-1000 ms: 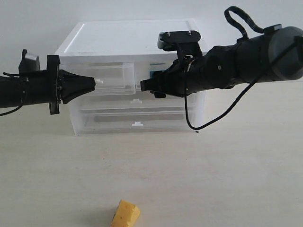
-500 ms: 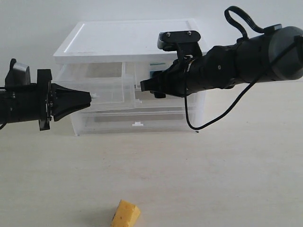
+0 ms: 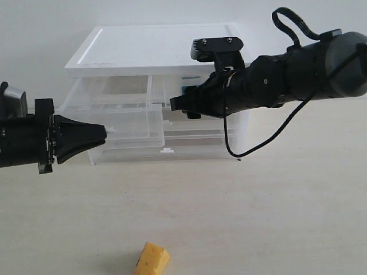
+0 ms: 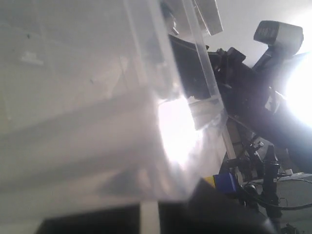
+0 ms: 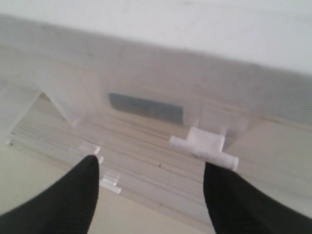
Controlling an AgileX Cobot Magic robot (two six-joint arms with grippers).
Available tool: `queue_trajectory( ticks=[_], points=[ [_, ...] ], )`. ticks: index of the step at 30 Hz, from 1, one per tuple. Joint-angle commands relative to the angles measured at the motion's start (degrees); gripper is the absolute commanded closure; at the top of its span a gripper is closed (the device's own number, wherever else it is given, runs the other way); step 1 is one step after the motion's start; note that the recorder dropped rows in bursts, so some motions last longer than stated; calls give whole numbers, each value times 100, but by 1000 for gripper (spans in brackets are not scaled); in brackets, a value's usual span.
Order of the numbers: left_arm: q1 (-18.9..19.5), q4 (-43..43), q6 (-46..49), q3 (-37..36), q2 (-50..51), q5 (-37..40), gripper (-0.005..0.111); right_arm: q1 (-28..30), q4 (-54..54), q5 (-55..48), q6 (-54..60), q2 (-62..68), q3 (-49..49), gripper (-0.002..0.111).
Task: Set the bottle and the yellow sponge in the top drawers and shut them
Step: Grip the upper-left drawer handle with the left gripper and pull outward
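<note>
The yellow sponge [image 3: 152, 259] lies on the table near the front edge, away from both arms. My left gripper [image 3: 104, 132] is shut on the white tab handle [image 3: 110, 130] of the top left drawer [image 3: 132, 123], which stands pulled well out; its translucent wall [image 4: 87, 122] fills the left wrist view. My right gripper [image 3: 179, 104] is open in front of the top right drawer [image 3: 172, 86]. That drawer's white handle [image 5: 204, 146] sits just beyond one fingertip [image 5: 217, 173]. A teal patch of the bottle [image 3: 187, 89] shows through this drawer; the rest is hidden.
The cabinet's white top [image 3: 160, 48] is bare. Two full-width drawers sit shut below, the lower one with a small white tab [image 3: 166, 151]. A black cable [image 3: 241, 150] hangs from the right arm beside the cabinet's right corner. Pale table [image 3: 258, 217] spreads in front.
My left gripper has drawn toward the front with the handle, sliding the top left drawer far out. The right arm and the sponge have not moved.
</note>
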State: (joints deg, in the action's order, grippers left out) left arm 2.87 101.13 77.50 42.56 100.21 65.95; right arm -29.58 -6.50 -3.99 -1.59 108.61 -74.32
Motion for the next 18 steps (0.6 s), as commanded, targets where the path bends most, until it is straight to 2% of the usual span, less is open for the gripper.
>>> queue_trajectory(
  ticks=[1, 4, 6, 7, 9, 11, 18],
  points=[
    [-15, -118, 244, -62, -143, 401, 103, 107, 102, 537, 113, -7, -127, 50],
    [-15, -118, 282, -62, -143, 401, 100, 107, 102, 357, 113, -28, -127, 50],
    [-15, -118, 303, -62, -143, 401, 82, 107, 102, 298, 113, -81, -127, 50],
    [-15, -118, 277, -62, -143, 401, 64, 107, 102, 270, 113, -128, -127, 50],
    [-15, -215, 208, -62, -143, 401, 49, 107, 102, 145, 113, -213, -127, 50],
    [-15, -428, 175, -62, -143, 401, 44, 107, 102, -40, 113, -287, -127, 50],
    [-15, -916, 101, -62, -143, 401, 44, 107, 102, -580, 103, -473, -127, 50]
  ],
)
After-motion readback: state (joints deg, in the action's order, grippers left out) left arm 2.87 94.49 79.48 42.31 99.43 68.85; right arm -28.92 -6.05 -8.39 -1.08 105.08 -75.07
